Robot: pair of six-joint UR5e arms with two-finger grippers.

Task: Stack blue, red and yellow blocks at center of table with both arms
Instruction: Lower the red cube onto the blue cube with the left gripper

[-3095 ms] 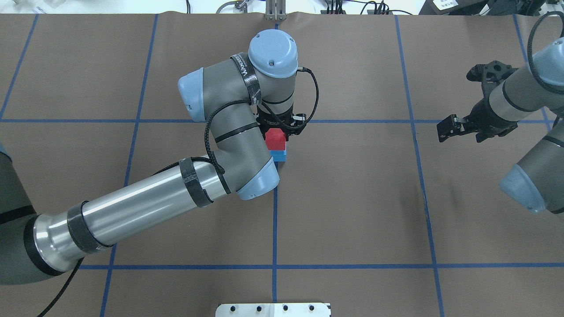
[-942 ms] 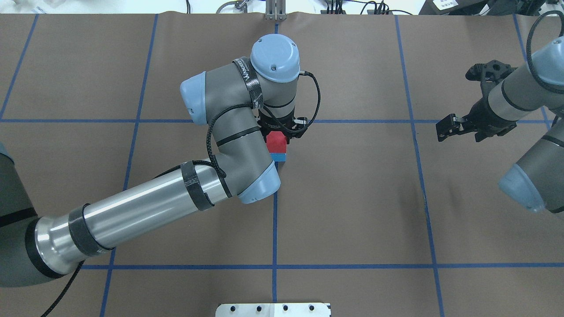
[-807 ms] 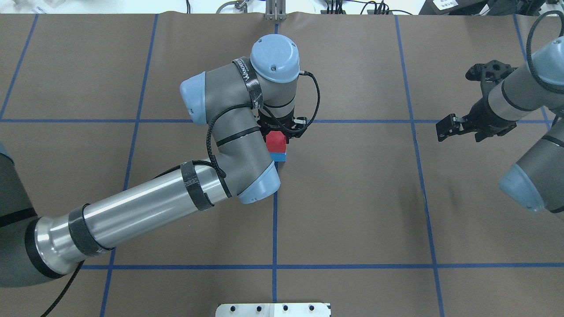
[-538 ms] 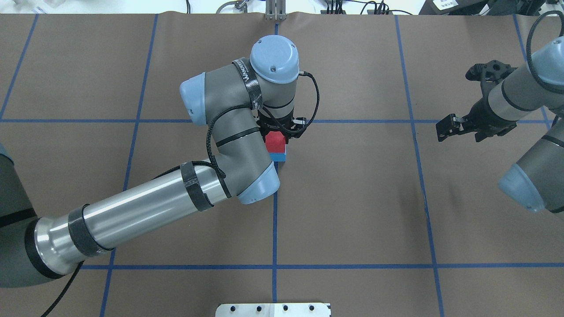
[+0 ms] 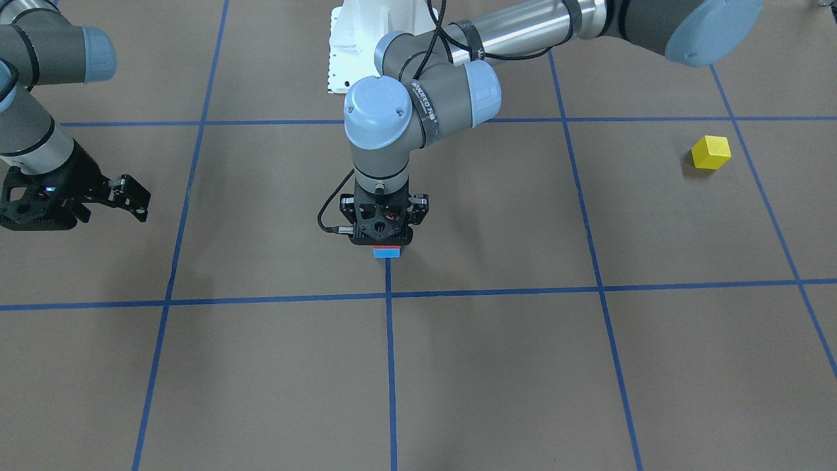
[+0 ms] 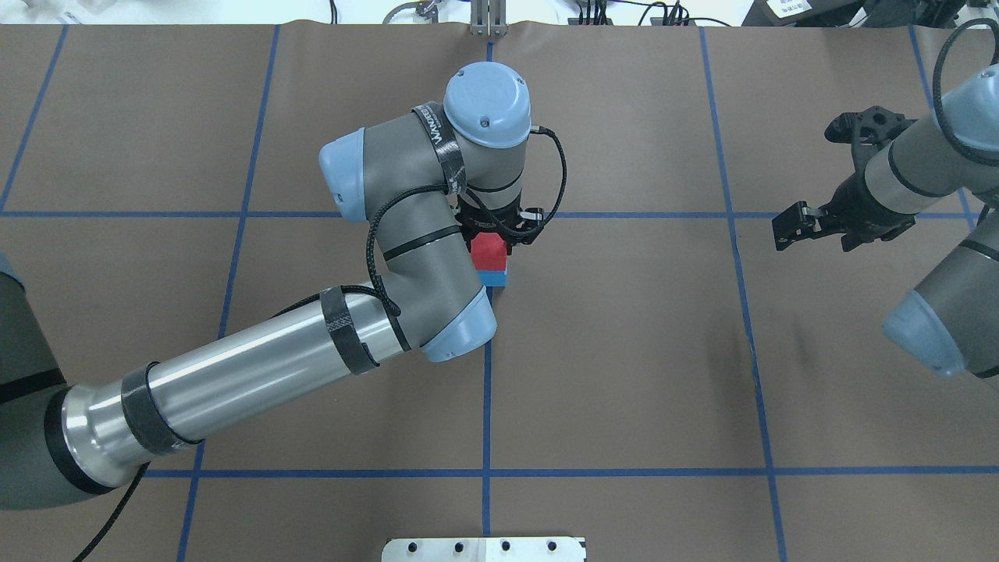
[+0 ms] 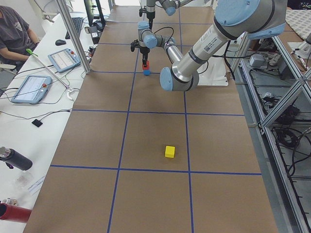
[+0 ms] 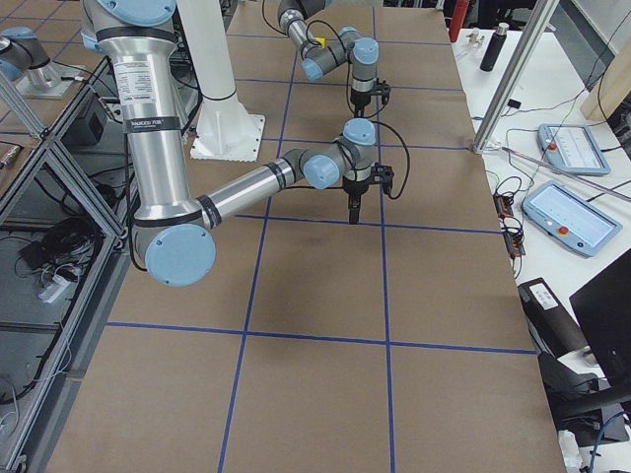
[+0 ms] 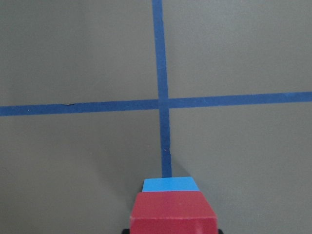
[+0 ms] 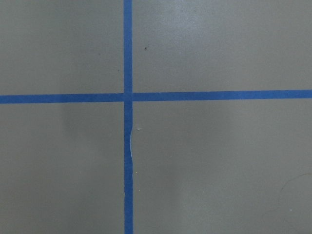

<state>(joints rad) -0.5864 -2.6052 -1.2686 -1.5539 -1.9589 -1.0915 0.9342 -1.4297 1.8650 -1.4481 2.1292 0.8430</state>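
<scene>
At the table's (image 6: 624, 351) centre, the red block (image 6: 489, 248) sits on top of the blue block (image 6: 492, 276), beside a tape crossing. My left gripper (image 6: 492, 234) points straight down over the stack and is shut on the red block (image 9: 172, 213). Only a strip of the blue block (image 5: 387, 252) shows below the gripper body (image 5: 382, 226) in the front-facing view. The yellow block (image 5: 711, 152) lies alone on the robot's left side, far from the stack, also seen as a yellow block (image 7: 169, 151) in the left view. My right gripper (image 6: 787, 226) hovers open and empty at the right.
The white pedestal (image 5: 353, 39) stands at the robot's edge of the table. A person sits at a side bench with tablets (image 7: 34, 87) beyond the far edge. Blue tape lines (image 10: 127, 117) divide the brown surface into squares.
Since the oldest frame my left wrist has shifted very slightly. The red block stays on the blue one. The right arm has not moved.
</scene>
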